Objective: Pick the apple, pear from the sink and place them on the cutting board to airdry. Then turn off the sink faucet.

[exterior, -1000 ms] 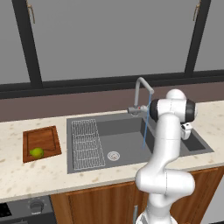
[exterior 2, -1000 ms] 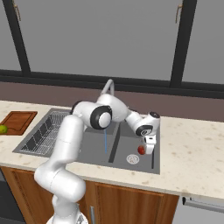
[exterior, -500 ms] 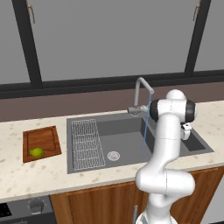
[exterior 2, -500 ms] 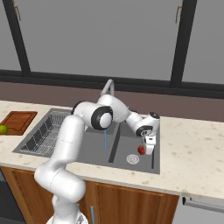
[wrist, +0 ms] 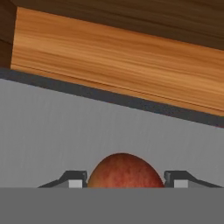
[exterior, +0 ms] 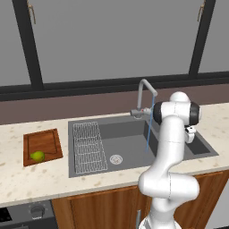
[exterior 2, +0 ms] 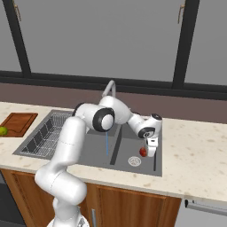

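Since the earlier frame the hand [wrist: 126, 183] has drawn its fingers in; they now sit at narrower spread either side of the apple [wrist: 125, 170], close to its flanks, though contact cannot be told. It reaches low into the small side compartment of the sink [exterior 2: 95, 153] to get at the fruit. The right base view shows the apple [exterior 2: 142, 151] beside the drain. In the left base view the pear [exterior: 38, 156] lies on the cutting board [exterior: 43, 145], water running from the sink faucet [exterior: 144, 96].
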{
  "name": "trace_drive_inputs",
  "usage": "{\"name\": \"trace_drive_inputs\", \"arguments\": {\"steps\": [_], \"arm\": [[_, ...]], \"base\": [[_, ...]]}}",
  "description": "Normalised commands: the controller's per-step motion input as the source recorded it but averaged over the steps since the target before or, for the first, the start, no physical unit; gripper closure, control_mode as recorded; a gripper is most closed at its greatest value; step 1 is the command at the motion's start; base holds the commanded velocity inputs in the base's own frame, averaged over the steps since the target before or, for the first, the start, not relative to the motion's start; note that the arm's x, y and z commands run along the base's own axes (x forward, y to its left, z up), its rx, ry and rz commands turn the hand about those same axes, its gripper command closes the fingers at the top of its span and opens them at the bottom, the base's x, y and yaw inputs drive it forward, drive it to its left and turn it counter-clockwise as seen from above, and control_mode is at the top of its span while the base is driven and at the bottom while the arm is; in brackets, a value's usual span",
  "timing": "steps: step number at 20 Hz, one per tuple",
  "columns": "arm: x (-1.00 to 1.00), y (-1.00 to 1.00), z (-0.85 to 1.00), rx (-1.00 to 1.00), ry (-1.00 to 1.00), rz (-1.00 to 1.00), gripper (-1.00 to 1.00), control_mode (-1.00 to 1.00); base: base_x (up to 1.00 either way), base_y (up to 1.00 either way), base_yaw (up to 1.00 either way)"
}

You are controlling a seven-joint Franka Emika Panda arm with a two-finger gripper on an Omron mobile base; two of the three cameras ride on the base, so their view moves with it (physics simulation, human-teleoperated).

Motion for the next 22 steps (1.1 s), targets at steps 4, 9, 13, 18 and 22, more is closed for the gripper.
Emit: {"name": "trace_drive_inputs", "arguments": {"steps": [4,9,13,18,22], "arm": [[-0.16,-0.01,0.05,0.00,-0.01,0.00,1.00,-1.00],[-0.25,0.00,0.35,0.00,-0.10,0.00,1.00,-1.00],[-0.31,0.00,0.40,0.00,-0.11,0.00,1.00,-1.00],[-0.31,0.09,0.35,0.00,-0.09,0.00,1.00,-1.00],[-0.20,0.23,0.44,0.00,-0.07,0.00,1.00,-1.00]], "base": [[0.00,0.00,0.00],[0.00,0.00,0.00],[0.00,0.00,0.00],[0.00,0.00,0.00],[0.00,0.00,0.00]]}}
